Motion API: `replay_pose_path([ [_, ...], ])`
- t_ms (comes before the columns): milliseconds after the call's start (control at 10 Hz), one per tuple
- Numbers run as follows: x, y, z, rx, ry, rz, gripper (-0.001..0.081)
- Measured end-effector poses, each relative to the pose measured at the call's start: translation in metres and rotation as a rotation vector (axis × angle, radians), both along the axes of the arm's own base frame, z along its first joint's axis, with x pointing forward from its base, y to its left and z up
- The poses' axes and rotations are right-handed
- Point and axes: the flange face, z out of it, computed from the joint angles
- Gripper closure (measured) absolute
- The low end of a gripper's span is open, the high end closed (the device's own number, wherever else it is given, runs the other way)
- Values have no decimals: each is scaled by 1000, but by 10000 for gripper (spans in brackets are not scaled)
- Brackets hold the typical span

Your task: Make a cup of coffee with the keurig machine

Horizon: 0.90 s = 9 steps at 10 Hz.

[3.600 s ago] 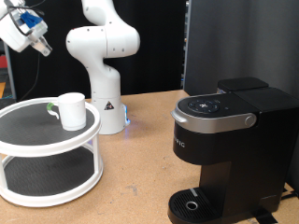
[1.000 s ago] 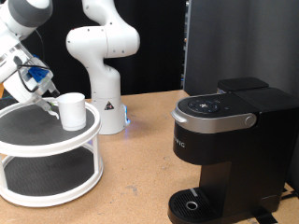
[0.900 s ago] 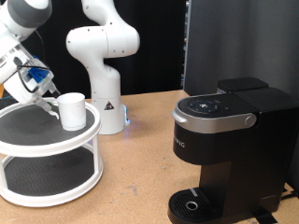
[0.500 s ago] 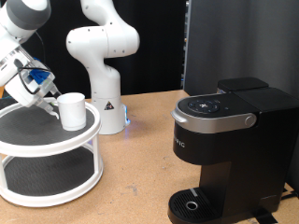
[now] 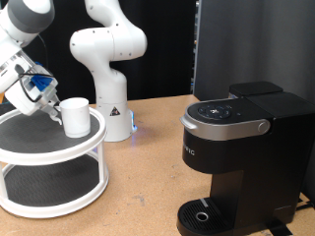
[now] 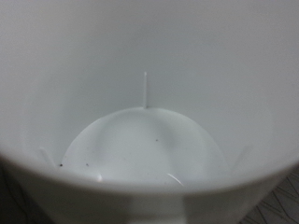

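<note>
The cup (image 5: 77, 115) is a plain white mug standing upright on the top tier of a white round two-tier shelf (image 5: 61, 148) at the exterior view's left. My gripper (image 5: 49, 106) is low at the mug's left side, right against it. Its fingers are too small to read there. The wrist view is filled by the mug's white inside (image 6: 149, 140), seen from very close, and no fingers show in it. The keurig machine (image 5: 236, 157) stands at the exterior view's right, black with a silver-grey handle, its top down and its drip tray (image 5: 202, 217) bare.
The arm's white base (image 5: 110, 69) rises behind the shelf. A dark panel (image 5: 251, 44) stands behind the machine. Brown tabletop (image 5: 148, 187) lies between shelf and machine. The shelf's lower tier (image 5: 49, 187) holds nothing that I can see.
The gripper came down from the exterior view's top left to the mug's left side. Over the last second it only edged slightly closer and lower. The mug has not moved.
</note>
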Motion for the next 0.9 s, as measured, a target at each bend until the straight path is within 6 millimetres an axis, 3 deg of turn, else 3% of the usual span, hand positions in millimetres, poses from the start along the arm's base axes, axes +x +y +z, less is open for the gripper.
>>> replay_pose_path([
  [200, 1, -1, 0, 4, 1, -12, 649],
  [300, 2, -2, 2, 12, 0, -27, 649],
  [400, 3, -3, 5, 24, 4, -42, 734],
  [500, 3, -5, 11, 49, 10, -49, 734],
  [900, 12, -11, 66, 102, 27, -73, 734],
])
